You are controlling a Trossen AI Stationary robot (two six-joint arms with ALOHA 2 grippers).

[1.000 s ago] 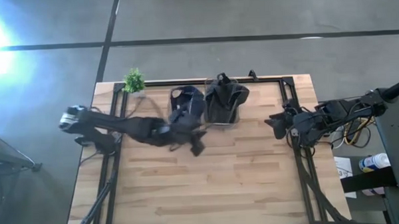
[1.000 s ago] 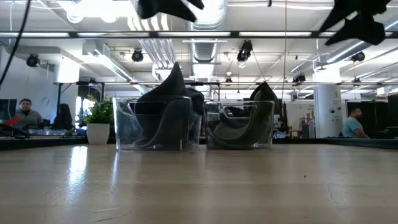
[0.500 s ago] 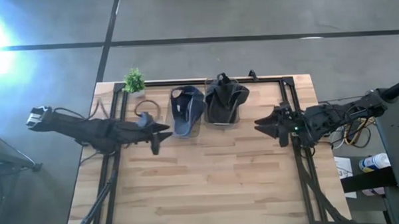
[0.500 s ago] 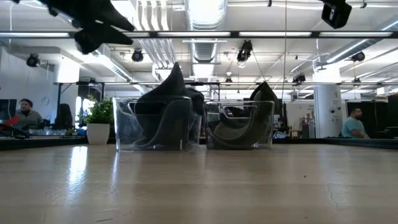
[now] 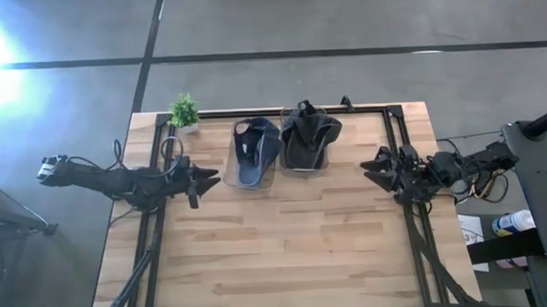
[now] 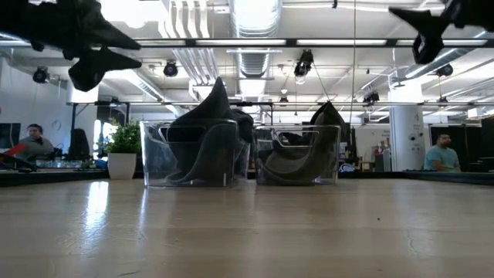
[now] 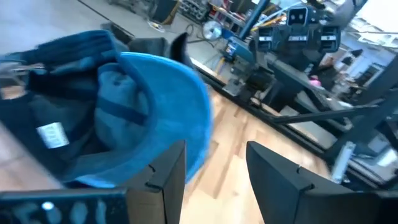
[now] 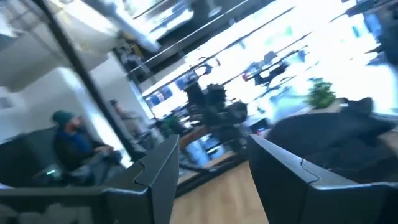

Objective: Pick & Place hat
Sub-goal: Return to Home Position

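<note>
A blue hat (image 5: 253,150) lies in a clear bin (image 5: 236,178) at the table's far middle; it takes up the left half of the left wrist view (image 7: 118,118). A dark hat (image 5: 307,134) sits in the clear bin to its right and stands above the rim (image 6: 327,116). My left gripper (image 5: 204,180) hovers open above the table, left of the blue hat's bin, touching nothing (image 7: 214,171). My right gripper (image 5: 369,172) hangs open in the air right of the dark hat's bin (image 8: 211,165), pointing toward it.
A small potted plant (image 5: 184,111) stands at the far left corner. Black frame rails (image 5: 413,231) run along the table's left and right sides. The near half of the wooden table (image 5: 286,253) is bare wood. People sit in the room behind (image 6: 440,153).
My left gripper has drawn back from the near side of the blue hat's bin toward the table's left edge, sinking a little on the way. Both hats have stayed in their bins.
</note>
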